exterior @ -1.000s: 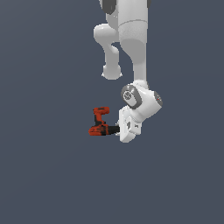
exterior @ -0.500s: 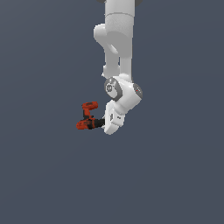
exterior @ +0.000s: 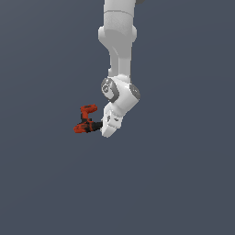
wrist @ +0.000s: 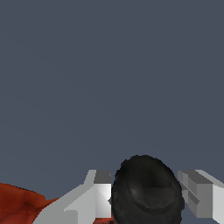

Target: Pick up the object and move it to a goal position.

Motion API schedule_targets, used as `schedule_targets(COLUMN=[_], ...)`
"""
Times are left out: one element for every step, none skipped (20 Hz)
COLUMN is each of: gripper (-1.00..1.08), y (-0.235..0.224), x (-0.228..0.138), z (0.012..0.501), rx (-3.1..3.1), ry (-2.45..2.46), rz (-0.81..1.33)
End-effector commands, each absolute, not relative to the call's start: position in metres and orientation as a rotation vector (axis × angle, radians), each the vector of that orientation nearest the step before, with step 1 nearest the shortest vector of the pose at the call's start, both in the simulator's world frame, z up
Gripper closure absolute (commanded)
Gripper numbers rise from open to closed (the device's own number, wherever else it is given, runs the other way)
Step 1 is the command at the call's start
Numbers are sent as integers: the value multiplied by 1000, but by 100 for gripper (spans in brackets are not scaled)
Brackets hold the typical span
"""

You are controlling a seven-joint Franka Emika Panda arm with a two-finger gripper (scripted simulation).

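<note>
Below the white arm (exterior: 120, 59), the tool (wrist: 146, 194) clamps the red-orange drill (exterior: 86, 121) by its black nose (body jutting sideways); carrying it slowly should limit twisting.

Drill (wrist: 146, 197) body behind its black nose

Plain grey space surrounds the tool (exterior: 95, 126) and its clamped drill (exterior: 85, 120); nothing visible blocks passage.
</note>
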State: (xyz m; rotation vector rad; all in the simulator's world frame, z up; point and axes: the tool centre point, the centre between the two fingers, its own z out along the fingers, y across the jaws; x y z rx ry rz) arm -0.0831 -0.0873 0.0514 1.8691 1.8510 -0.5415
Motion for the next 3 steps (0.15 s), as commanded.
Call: schedule_targets(gripper=[108, 108, 108], y=[-91, -90, -90], x=[-84, -83, -83], z=[51, 52, 51], rx=[1871, 1870, 1870], ry=[1848, 1847, 1847], rz=[-546, -546, -546])
